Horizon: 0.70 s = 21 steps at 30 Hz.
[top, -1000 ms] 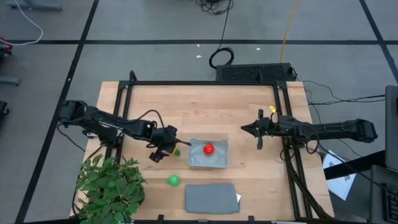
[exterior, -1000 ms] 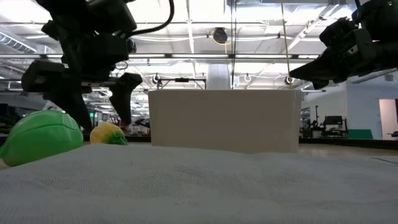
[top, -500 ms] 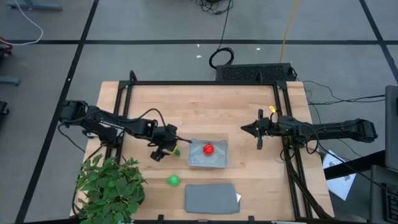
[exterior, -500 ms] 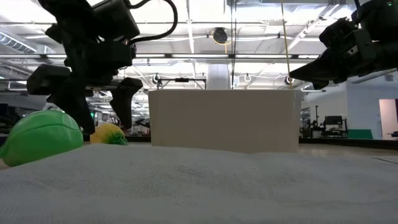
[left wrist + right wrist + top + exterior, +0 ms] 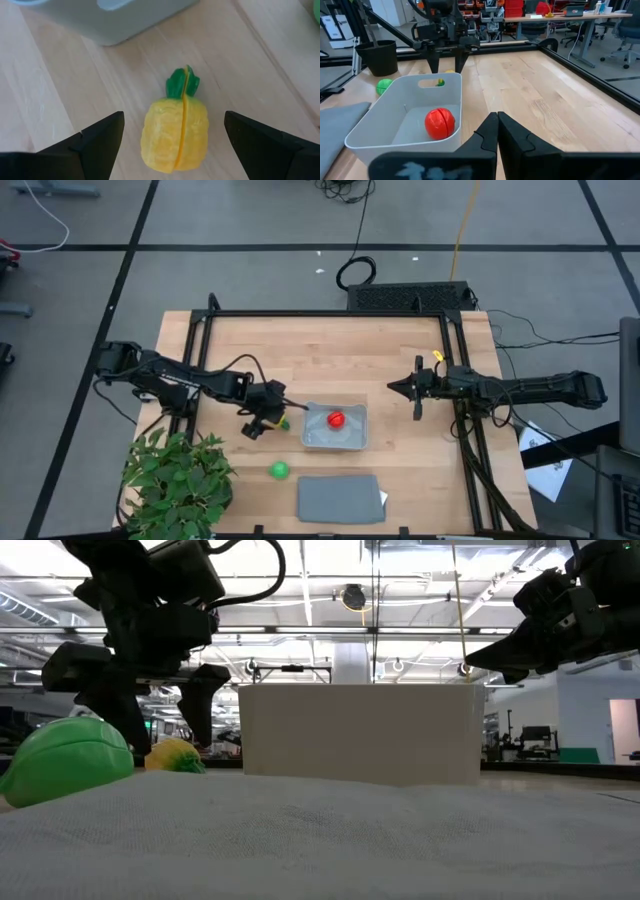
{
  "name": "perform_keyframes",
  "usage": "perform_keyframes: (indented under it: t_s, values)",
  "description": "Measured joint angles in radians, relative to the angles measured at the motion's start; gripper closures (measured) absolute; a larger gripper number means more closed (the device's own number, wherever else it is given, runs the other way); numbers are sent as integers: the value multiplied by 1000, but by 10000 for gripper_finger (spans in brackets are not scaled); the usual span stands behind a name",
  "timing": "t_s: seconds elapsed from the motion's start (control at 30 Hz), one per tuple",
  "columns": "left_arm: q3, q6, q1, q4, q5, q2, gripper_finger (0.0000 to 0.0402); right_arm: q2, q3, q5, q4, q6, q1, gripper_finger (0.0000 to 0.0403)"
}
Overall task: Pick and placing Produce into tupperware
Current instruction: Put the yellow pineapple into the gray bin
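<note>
Left wrist view shows your left gripper (image 5: 172,145) with jaws wide apart astride the yellow piece (image 5: 175,131), lying on the desk (image 5: 45,100) just beside the tupperware (image 5: 125,20); closing off-centre could squirt it sideways, while the right gripper (image 5: 416,389) waits shut.

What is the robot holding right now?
Nothing. The left gripper is open, one finger on each side of the yellow piece, not touching it. The right gripper is shut and empty.
</note>
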Motion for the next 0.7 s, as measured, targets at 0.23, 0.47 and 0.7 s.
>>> perform_keyframes:
  t_s: [0.23, 0.47, 0.7]
  values:
    - [0, 3, 0, 21, 0, 0, 55, 0, 0, 0, 0, 0, 0, 403]
    - [0, -30, 0, 21, 33, 4, 55, 0, 0, 0, 0, 0, 0, 403]
    - [-1, -24, 0, 47, 30, 72, 55, 0, 0, 0, 0, 0, 0, 403]
